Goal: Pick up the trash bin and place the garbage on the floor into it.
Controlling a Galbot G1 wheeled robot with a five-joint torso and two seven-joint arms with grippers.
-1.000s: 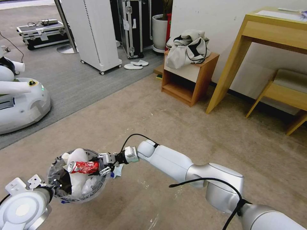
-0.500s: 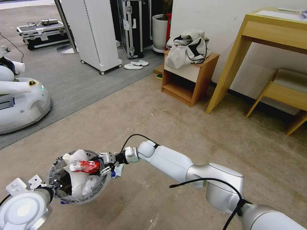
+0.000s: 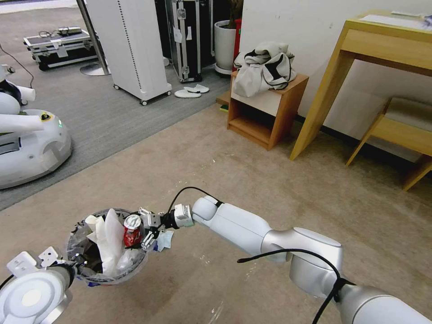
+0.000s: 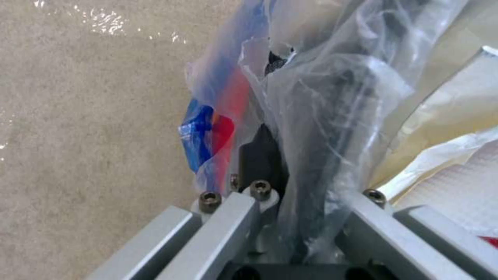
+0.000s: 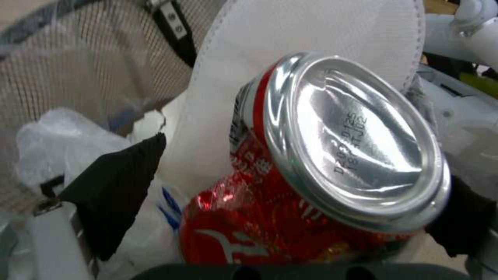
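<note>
Lower left of head view: trash bin [image 3: 106, 252] gripped at rim by left end effector [image 3: 77, 265]; papers [image 3: 108, 238] already inside. Soda can [image 3: 132, 230] released by right end effector [image 3: 145, 228] into the bin. Blue-white scrap [image 3: 164, 240] left on floor.

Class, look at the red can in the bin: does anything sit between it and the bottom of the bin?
Yes. Crumpled white papers already fill the bin beneath the can, which sits between the right gripper's fingers.

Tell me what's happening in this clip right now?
The left gripper holds the trash bin up off the floor by its bag-lined rim. The right gripper reaches in from the other side, its pads either side of a crushed red soda can that stands on end among white papers in the bin. A light-blue scrap lies on the floor just outside the rim.
</note>
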